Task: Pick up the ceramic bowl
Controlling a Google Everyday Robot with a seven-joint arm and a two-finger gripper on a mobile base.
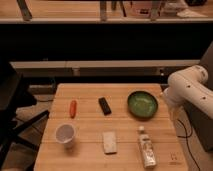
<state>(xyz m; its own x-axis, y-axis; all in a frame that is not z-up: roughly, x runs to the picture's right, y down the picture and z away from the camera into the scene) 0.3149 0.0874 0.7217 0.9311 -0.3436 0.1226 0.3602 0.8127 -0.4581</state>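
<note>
Six things rest on the table (pixel 90 91). The gripper (pixel 174 114) hangs at the table's right edge in the camera view, under the white arm (pixel 189 84); I cannot tell whether it is open or closed. The bowl (pixel 142 104) sits upright just beside the gripper, not touching it. Beyond the bowl lie a black bar (pixel 104 105), then an orange stick (pixel 73 108). A bottle (pixel 147 148) lies near the gripper toward the front edge; a white block (pixel 109 142) and a cup (pixel 65 134) are farther off.
</note>
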